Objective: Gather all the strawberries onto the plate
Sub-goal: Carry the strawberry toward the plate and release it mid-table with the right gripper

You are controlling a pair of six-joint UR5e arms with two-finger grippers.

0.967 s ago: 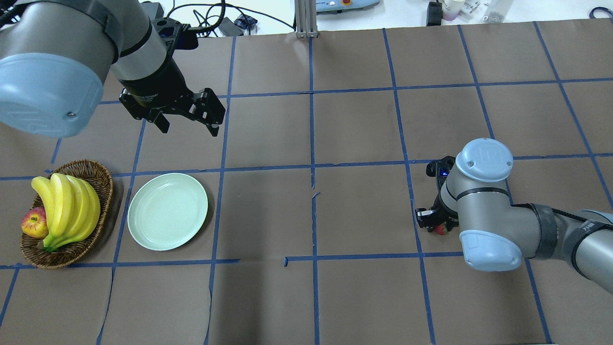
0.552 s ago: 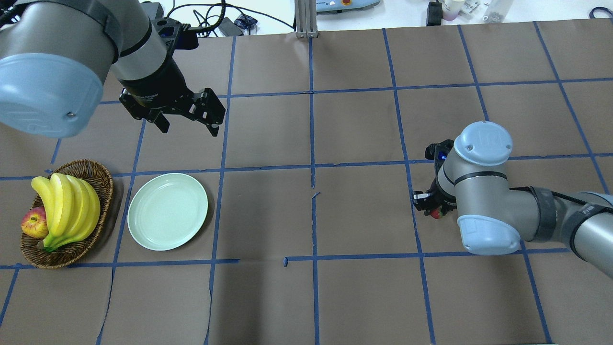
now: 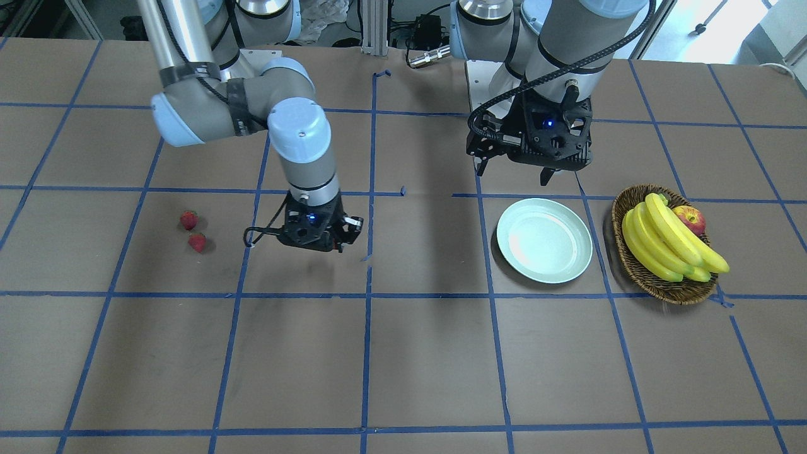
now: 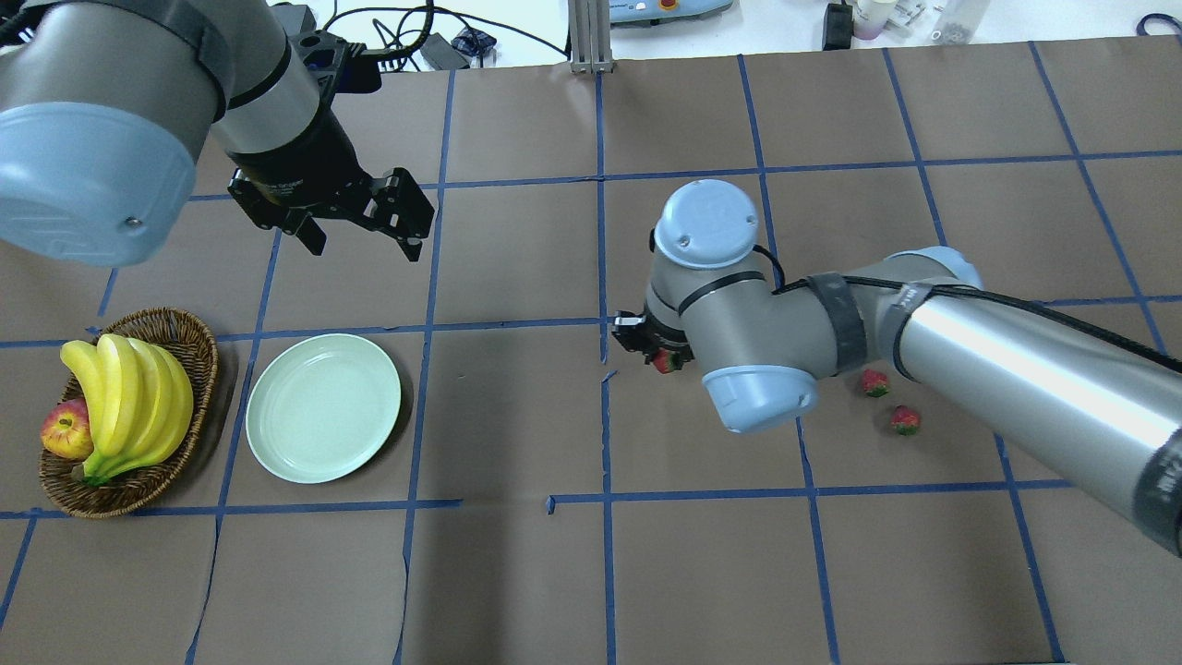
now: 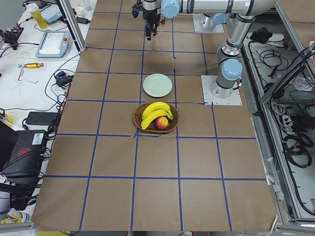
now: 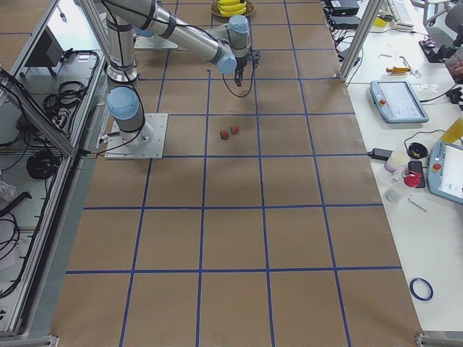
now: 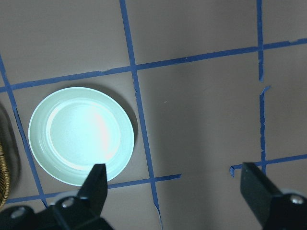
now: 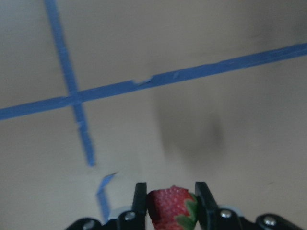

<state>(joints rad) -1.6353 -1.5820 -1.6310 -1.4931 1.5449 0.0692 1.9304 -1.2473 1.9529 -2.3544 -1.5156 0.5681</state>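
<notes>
Brown gridded table point(image 4: 517, 573), strawberry point(image 8: 170, 203) pinched between right fingers point(image 8: 139, 197), seemingly mid-air, left fingers point(image 7: 96, 184) spread wide, empty

We see a glossy, smooth plate point(image 4: 323, 407), a rough woven wicker basket point(image 4: 207, 362), matt brown paper point(image 4: 517, 416) underneath, and a finely dimpled strawberry point(image 8: 169, 205).

Plate point(image 4: 323, 407) is finished pale mint green, glossy. Just beside it: wicker basket point(image 4: 201, 344) is woven brown, bananas point(image 4: 129, 397) yellow, apple point(image 4: 65, 431) red-yellow. Table point(image 4: 517, 406) is covered in brown, gridded with blue tape point(image 4: 600, 249). Well apart from plate, two strawberries point(image 4: 874, 382) point(image 4: 905, 420) are coloured red, caps green. Third strawberry point(image 8: 171, 208) is speckled red. Left gripper point(image 4: 366, 251) and right gripper point(image 8: 170, 203) are finished black.
</notes>
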